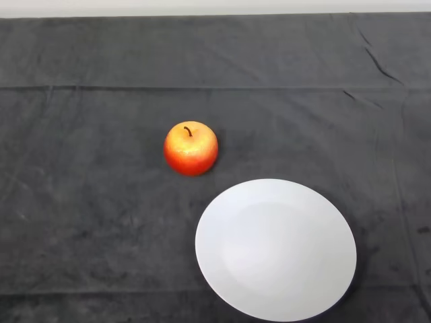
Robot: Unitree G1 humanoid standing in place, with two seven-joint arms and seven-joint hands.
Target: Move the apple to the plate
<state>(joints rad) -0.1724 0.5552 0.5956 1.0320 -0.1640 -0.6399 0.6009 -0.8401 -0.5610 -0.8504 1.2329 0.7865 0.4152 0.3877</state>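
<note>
Apple (pixel 190 148) sits upright on the dark cloth (pixel 81 202) covering the bench, stem up, roughly mid-bench and a little toward the left of centre. Red-orange skin, yellower around the stem. It rests on bare cloth, not on anything else.

Plate (pixel 222 269): white, round, nothing on it. Lies toward the near edge of the bench, right of centre; its near rim runs to the bottom of the view and seems slightly cut off there. Apple stands just beyond the plate's far-left rim, near it but apart; a narrow strip of cloth shows between the two.

Progress: none visible. Apple not yet lifted, not yet on the plate. The whole job remains: reach, take hold, carry the short way toward the near right, set down on the plate.

Hand: no part of the robot shows in the head view, so its state cannot be told; nothing is touching the apple.

Cloth has creases toward the far right corner, away from both things and probably of no consequence for the move.
</note>
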